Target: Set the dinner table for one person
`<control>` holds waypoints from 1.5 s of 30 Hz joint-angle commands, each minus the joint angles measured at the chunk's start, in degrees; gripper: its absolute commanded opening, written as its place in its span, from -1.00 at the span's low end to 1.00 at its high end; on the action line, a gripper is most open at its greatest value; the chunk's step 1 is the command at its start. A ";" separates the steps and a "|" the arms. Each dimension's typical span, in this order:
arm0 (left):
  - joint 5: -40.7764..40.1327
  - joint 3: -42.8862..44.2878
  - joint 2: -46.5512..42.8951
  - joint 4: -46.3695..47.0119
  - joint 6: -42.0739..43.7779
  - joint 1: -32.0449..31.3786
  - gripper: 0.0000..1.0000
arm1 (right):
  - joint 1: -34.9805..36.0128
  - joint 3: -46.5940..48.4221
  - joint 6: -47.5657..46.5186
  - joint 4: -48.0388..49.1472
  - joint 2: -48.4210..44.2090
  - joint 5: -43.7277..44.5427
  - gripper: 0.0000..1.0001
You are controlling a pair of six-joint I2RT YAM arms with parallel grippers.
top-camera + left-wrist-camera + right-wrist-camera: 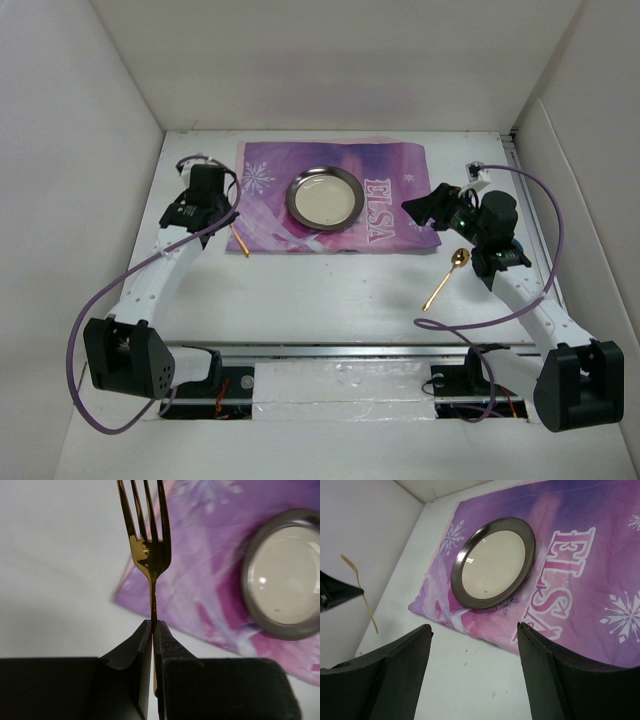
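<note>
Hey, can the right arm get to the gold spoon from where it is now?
Probably yes. The right gripper is open and empty, and the gold spoon lies alone on the white tabletop close beside that arm, off the placemat, with nothing over it.

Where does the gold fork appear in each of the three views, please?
Top external: the gold fork slants at the left edge of the purple placemat, by the left arm.
Left wrist: the fork stands centre frame, tines up, handle pinched in the shut left claw.
Right wrist: the fork is a thin sliver at far left.
Shared landmark: the round plate, right of the fork in every view.
</note>
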 commanded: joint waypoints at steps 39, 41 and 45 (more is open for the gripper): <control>-1.14 47.35 50.78 -1.00 24.15 -6.54 -1.00 | 9.82 2.70 -3.69 1.40 6.36 8.24 0.48; -0.97 47.79 49.90 -1.87 24.94 -6.54 -1.00 | 9.82 2.61 -3.69 1.49 6.36 8.41 0.48; -0.45 47.27 49.54 -2.32 25.47 -6.54 -1.00 | 9.82 2.70 -3.52 1.58 6.45 7.98 0.48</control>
